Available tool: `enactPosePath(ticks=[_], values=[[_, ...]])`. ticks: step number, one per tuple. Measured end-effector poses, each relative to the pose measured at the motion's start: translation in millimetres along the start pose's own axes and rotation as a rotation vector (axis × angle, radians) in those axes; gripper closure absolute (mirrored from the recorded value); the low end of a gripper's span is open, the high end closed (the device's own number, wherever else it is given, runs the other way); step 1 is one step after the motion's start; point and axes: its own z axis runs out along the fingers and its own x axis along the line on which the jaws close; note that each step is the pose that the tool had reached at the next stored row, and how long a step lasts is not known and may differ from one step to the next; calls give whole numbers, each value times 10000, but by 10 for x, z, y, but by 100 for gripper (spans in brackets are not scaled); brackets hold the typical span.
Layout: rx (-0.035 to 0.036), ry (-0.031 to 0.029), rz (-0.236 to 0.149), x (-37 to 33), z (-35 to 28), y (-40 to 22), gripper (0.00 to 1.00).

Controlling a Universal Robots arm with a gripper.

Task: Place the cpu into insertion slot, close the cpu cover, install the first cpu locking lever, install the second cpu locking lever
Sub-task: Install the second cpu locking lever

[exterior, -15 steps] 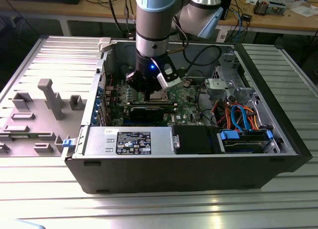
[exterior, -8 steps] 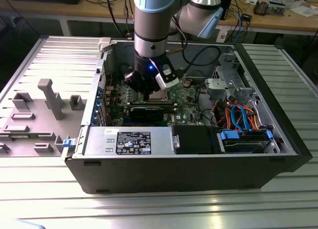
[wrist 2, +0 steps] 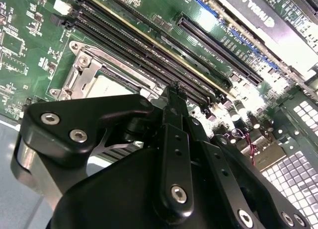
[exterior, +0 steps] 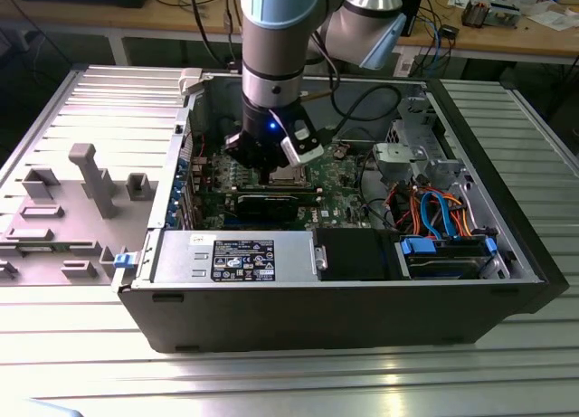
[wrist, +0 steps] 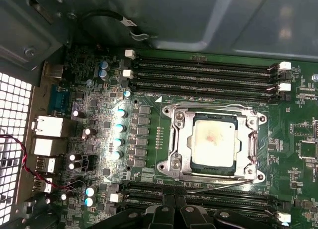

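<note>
Open computer case point(exterior: 507, 245) lying on a ribbed metal worktop point(exterior: 99, 109), with the arm point(exterior: 276, 46) reaching down into it over the green motherboard point(exterior: 348, 168). In the first wrist view the insertion slot point(wrist: 175, 139) sits on the motherboard point(wrist: 149, 124), between two banks of long black memory slots point(wrist: 203, 75). The cpu point(wrist: 214, 141) lies flat inside the slot, its pale square top showing through the cut-out of the cpu cover point(wrist: 248, 139), which lies down flat over the slot. A thin wire lever point(wrist: 218, 188) runs along the slot's edge nearest the gripper. The gripper point(wrist: 174, 211) is just beside the slot, over the near memory slots; its black fingers point(wrist: 166, 214) stand close together with nothing between them. In the second wrist view the gripper point(wrist 2: 176, 92) hangs just beside the slot point(wrist 2: 79, 72), touching nothing that can be made out.
</note>
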Motion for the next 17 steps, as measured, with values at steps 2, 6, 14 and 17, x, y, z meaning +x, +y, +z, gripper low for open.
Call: enactPosePath(ticks=[2,6,14,17], values=[[-18,-2,1,2,1,-5,89],[-108,-11,-2,7,10,-19,89],[-211,-19,-6,14,34,-23,89],[-211,-20,-6,14,38,-23,89]])
